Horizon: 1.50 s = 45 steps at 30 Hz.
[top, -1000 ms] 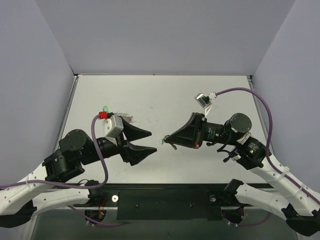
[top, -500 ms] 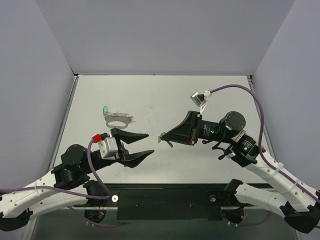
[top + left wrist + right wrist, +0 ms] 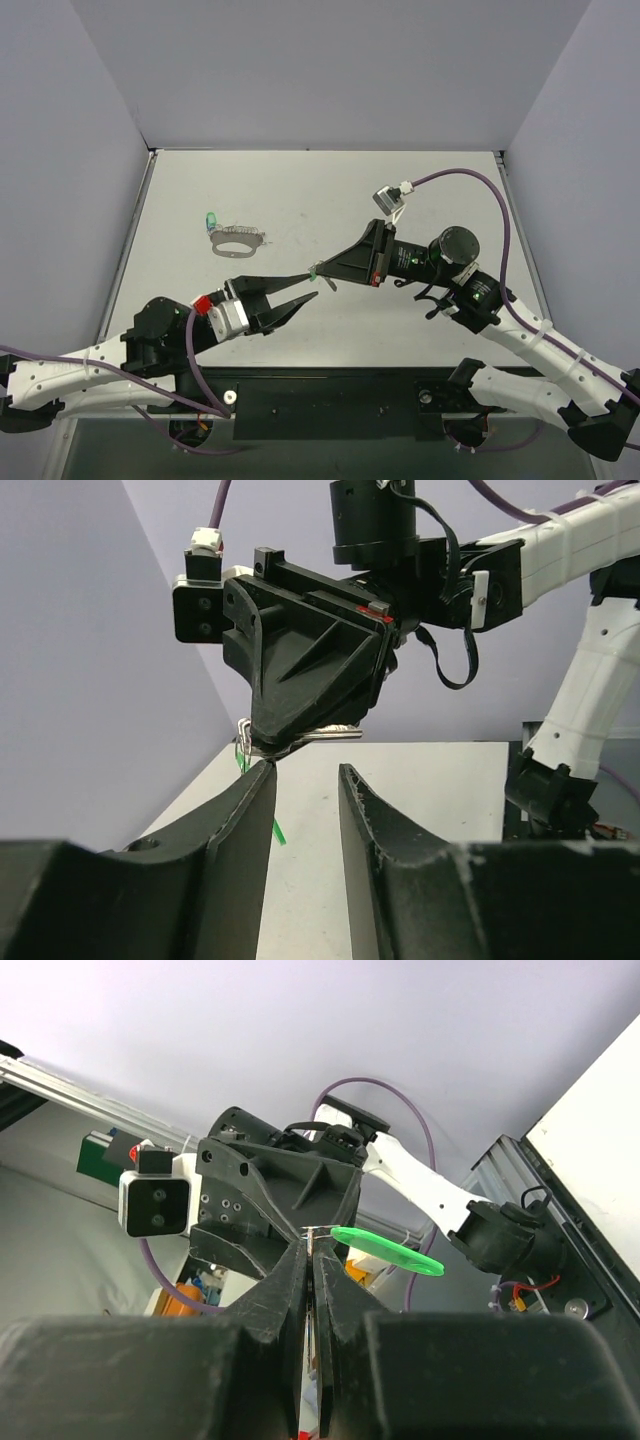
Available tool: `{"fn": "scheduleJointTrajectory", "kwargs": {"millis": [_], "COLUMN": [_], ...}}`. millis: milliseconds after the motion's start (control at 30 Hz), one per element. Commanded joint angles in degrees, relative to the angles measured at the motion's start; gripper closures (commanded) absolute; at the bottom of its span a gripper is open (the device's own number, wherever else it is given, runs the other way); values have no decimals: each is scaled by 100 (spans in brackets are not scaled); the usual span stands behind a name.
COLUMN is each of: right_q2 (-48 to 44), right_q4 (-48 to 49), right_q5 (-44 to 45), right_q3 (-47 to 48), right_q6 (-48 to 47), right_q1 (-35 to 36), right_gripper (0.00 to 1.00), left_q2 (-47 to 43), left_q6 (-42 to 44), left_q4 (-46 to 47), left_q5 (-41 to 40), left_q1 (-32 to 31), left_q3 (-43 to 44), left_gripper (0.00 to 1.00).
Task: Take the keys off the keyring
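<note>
Two grippers meet tip to tip above the near middle of the table [image 3: 420, 190]. The right gripper [image 3: 318, 271] is clamped shut on a green key [image 3: 388, 1251]. In the right wrist view the thin metal blade is pinched between the fingers and the green head sticks out sideways past their tips. The left gripper [image 3: 314, 285] points at it from the left with its jaws parted and nothing between them. In the left wrist view one left fingertip [image 3: 266, 770] sits just under the right gripper's nose; whether they touch I cannot tell.

The keyring [image 3: 238, 241] lies flat on the table nearer the left edge than the right, well apart from both grippers. The other key [image 3: 211, 218] lies at its far-left end. Whether that key is threaded on the ring is too small to tell.

Broad table surface shows between the grippers and the far edge, and more toward the right edge. The ring's side is tighter, close to the left wall [image 3: 70, 180].
</note>
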Motion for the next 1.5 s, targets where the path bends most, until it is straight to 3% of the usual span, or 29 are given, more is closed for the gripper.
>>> {"fn": "scheduleJointTrajectory", "kwargs": {"millis": [0, 467, 900, 1300, 1467], "right_q2": [-45, -168, -283, -362, -493], "right_q4": [470, -6, -93, -603, -814], "right_q5": [32, 111, 76, 67, -47], "right_q3": [117, 266, 275, 416, 372], "right_q6": [31, -206, -276, -602, -672], "right_q1": [92, 92, 119, 40, -241], "right_gripper": [100, 100, 100, 100, 100], "left_q2": [92, 136, 409, 532, 900], "left_q6": [516, 1360, 1536, 1247, 553], "left_q4": [617, 635, 767, -304, -1500], "left_q5": [-753, -1791, -2477, -1669, -186], "left_q1": [-346, -1339, -1349, -989, 187], "left_q3": [61, 149, 386, 1018, 1896], "left_gripper": [59, 52, 50, 41, 40]}}
